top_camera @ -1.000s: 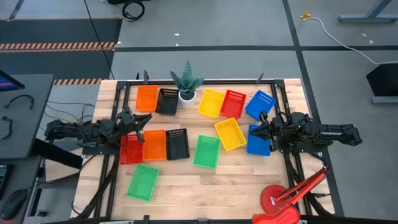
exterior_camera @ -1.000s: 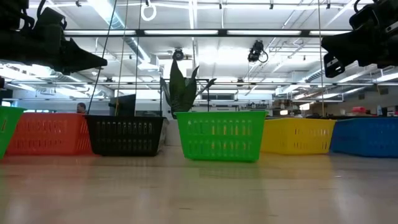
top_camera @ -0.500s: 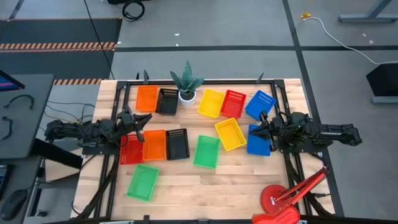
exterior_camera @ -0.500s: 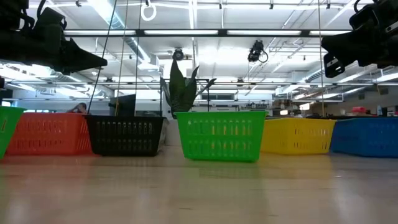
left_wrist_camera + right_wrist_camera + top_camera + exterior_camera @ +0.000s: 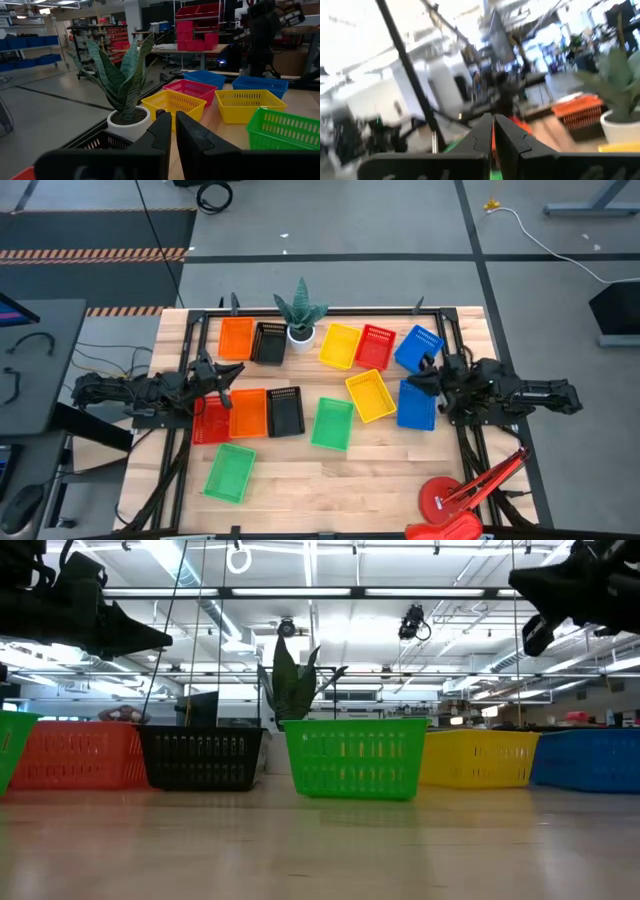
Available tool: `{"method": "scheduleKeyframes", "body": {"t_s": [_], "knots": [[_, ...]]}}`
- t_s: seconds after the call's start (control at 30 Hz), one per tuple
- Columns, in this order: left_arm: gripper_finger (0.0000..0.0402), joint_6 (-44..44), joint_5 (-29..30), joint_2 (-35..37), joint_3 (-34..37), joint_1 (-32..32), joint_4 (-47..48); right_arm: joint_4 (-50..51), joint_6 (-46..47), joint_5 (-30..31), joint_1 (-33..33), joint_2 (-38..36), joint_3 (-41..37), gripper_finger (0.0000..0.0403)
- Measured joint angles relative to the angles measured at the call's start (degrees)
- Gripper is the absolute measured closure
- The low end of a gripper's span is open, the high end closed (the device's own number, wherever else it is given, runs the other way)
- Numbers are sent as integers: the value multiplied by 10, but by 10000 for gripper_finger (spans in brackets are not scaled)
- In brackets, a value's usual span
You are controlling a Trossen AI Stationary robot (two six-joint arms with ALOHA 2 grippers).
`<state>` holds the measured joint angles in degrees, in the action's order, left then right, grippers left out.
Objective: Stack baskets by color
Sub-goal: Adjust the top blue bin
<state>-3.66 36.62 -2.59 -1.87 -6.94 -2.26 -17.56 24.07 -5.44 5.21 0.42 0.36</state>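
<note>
Now hovering with both grippers pinched nearly shut and empty, left gripper above the red basket, right gripper above the blue basket, probably getting ready for picking.

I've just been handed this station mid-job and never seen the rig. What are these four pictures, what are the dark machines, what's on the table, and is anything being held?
The dark machines are two robot arms at a wooden table. One picture looks straight down from above, one looks level across the tabletop, and two come from cameras on the arms' wrists.

From above, the left gripper sits at the table's left side above a red basket, and the right gripper is at the right side by the blue baskets. Both grippers are shut and hold nothing.

Twelve mesh baskets lie scattered singly, none stacked: orange, black, yellow, green, plus red and blue. A potted plant stands at the back edge and a red lamp at the front right corner.
</note>
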Motion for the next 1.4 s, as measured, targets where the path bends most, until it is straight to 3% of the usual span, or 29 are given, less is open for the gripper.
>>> {"method": "scheduleKeyframes", "body": {"t_s": [0.2,0.4,0.53,0.67,0.83,1.13,1.4], "knots": [[368,0,0,0,0,0,0,-81,-84,-6,-10,17,1,379],[376,0,0,0,0,0,0,-26,-100,27,-40,125,55,398],[373,0,0,0,0,0,0,87,-122,120,-53,240,130,397],[368,0,0,0,0,0,0,265,-113,218,-48,359,240,396],[366,0,0,0,0,0,0,463,-66,279,-18,499,361,396],[372,60,0,0,0,0,-2,664,-40,247,67,682,518,333],[363,157,0,0,0,0,-1,822,33,238,107,764,538,260]]}}
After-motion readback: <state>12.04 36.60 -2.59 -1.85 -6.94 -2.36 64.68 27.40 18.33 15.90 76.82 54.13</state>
